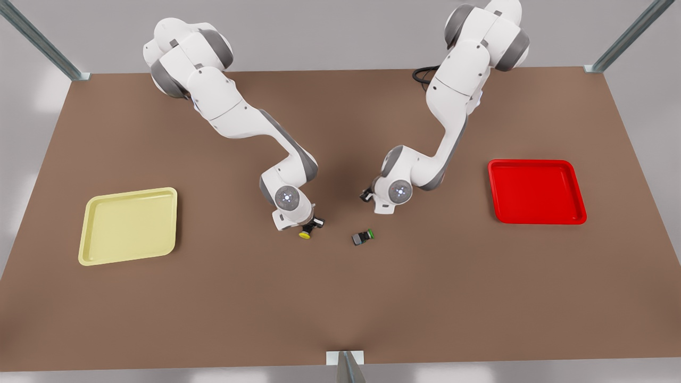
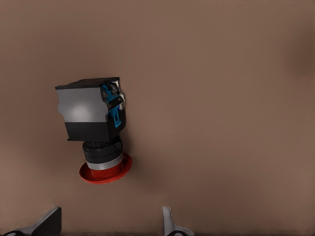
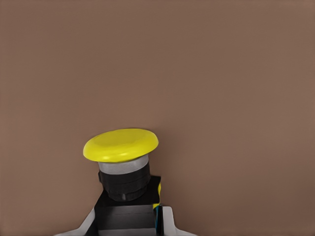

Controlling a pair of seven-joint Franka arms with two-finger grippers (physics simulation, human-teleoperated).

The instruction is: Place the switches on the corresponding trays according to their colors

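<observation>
Switches first: nearest lies a green-capped dark boxy switch (image 1: 363,236) on its side on the brown surface (image 1: 340,298). Just left and slightly farther, the right claw (image 1: 313,226) pinches the yellow-capped black push-button switch (image 3: 123,167) by its body, cap outward. Farther right, the left claw (image 2: 110,223) hangs spread over the red-capped black boxy switch (image 2: 96,128), which lies on the surface. A pale yellow square plastic tray (image 1: 127,226) sits far left, a bright red square plastic tray (image 1: 536,191) far right.

Brown table (image 1: 340,298): yellow tray (image 1: 127,226) near one side edge, red tray (image 1: 536,191) near opposite edge, green switch (image 1: 363,236) mid-table.
</observation>
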